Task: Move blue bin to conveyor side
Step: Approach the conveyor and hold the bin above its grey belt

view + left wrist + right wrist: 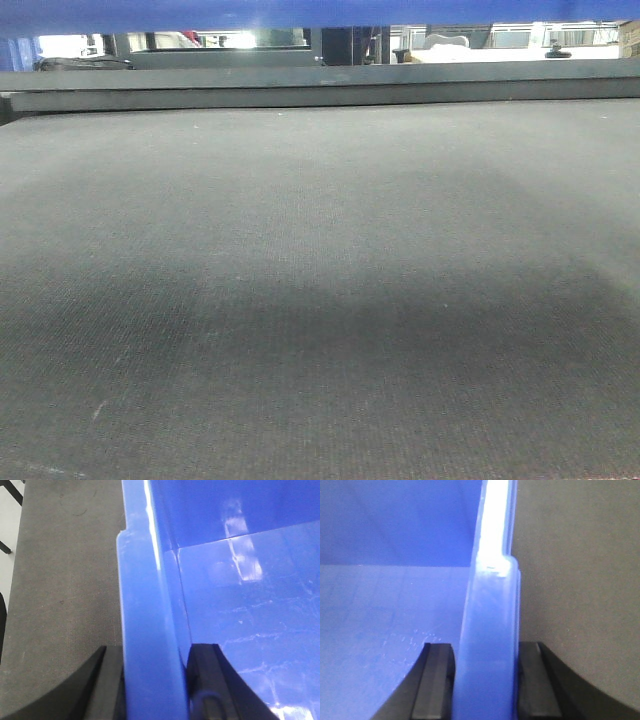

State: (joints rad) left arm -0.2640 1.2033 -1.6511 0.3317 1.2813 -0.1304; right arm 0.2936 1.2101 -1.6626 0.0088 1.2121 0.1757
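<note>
The blue bin (240,595) is a glossy bright-blue plastic crate. My left gripper (155,680) is shut on its left rim, one finger outside and one inside. My right gripper (487,680) is shut on the bin's right rim (490,630) the same way. The bin is held above the conveyor (320,280), a wide dark grey woven belt. The belt shows beside the bin in the left wrist view (65,580) and the right wrist view (575,570). In the front view only a blue strip of the bin (300,12) shows along the top edge.
A low dark rail (320,88) runs along the conveyor's far edge. Beyond it lies a bright workshop background with white and dark shapes (470,45). At the left of the belt a pale floor strip (9,515) shows.
</note>
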